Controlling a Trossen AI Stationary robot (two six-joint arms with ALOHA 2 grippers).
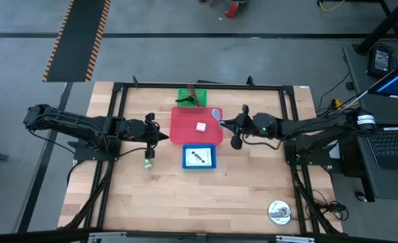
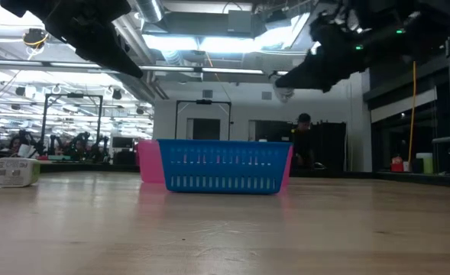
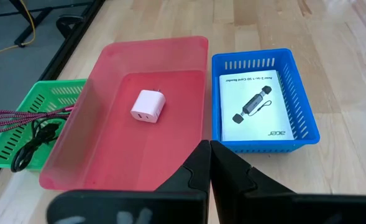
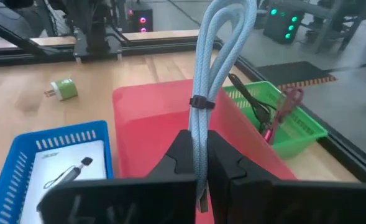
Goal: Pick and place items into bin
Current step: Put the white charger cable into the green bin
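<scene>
A pink cube (image 3: 147,106) lies on the floor of the red bin (image 1: 185,135). One white printed card (image 3: 255,106) lies in the blue basket (image 1: 185,165). A dark red cord (image 3: 21,115) and a black cord sit in the green basket (image 3: 46,99). A tiny green piece (image 1: 148,162) rests on the table near the left arm. My left gripper (image 3: 209,144) is shut and hovers at the bin's left side. My right gripper (image 4: 198,134) is at the bin's right side, shut on a light blue cable bundle (image 4: 217,37). My right gripper pinches the light blue cable bundle between its two fingers (image 4: 179,146), just behind the black tie (image 4: 201,102). The bundle runs along the fingers and sticks out past their tips. It is lifted clear, with its looped end (image 1: 217,113) over the bin's far right corner.
A round silver object (image 1: 278,212) lies near the table's near right corner. The black frame rails (image 1: 117,121) run along the table's edges. Bare wood stretches across the near half of the table. In the low view a person (image 2: 305,141) stands in the room beyond.
</scene>
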